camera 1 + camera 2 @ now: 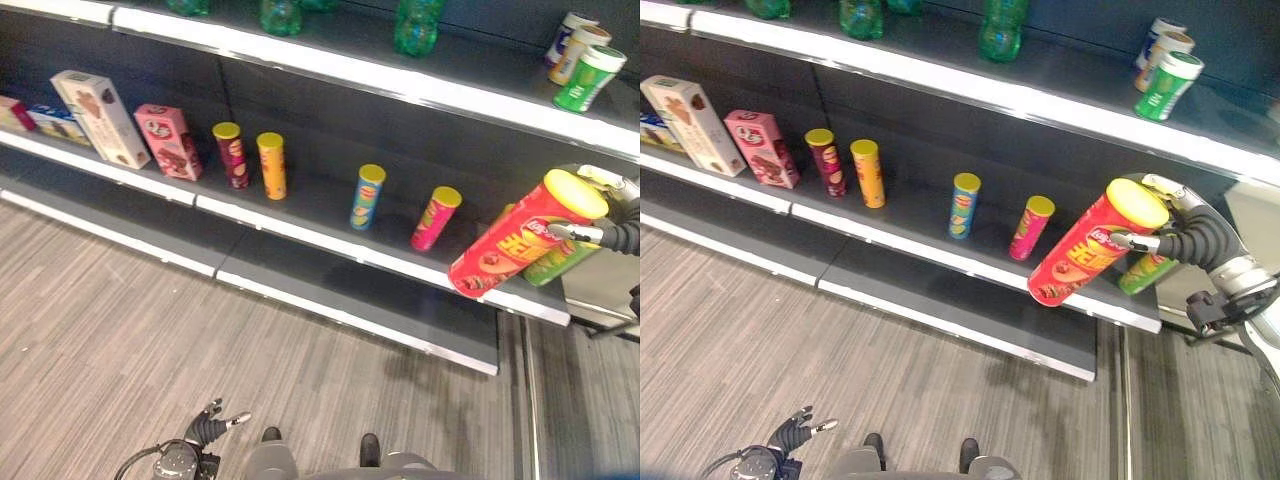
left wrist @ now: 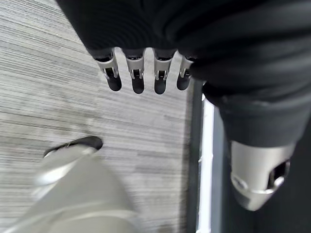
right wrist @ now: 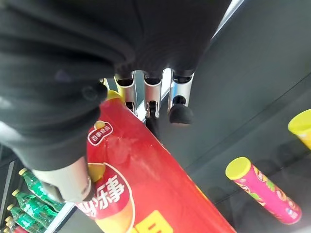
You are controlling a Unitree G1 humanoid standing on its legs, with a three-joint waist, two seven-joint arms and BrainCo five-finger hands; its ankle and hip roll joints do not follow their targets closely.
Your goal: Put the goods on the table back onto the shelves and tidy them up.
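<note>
A dark shelf unit with white front edges runs across the upper part of the frame above a grey striped floor [image 1: 120, 340], and the middle shelf [image 1: 300, 215] carries boxes at the left and a spaced row of small chip cans. At the right of the frame the right robot hand [image 1: 1160, 240] is clenched around a large red chip can [image 1: 520, 245] with a yellow lid, held tilted with its base low and toward the shelf's front edge, just in front of a green can [image 1: 560, 262] standing behind it. The likely trouble is that the tilted base catches the white edge strip, or that the can swings into the green can and tips it; a slanted release could also let it roll off the front. A pink can [image 1: 435, 218] stands to the left, with open shelf between the two, so there seems to be room to set the red can upright there. The left robot hand [image 1: 215, 425] hangs at the lower left over the floor, fingers relaxed, holding nothing
</note>
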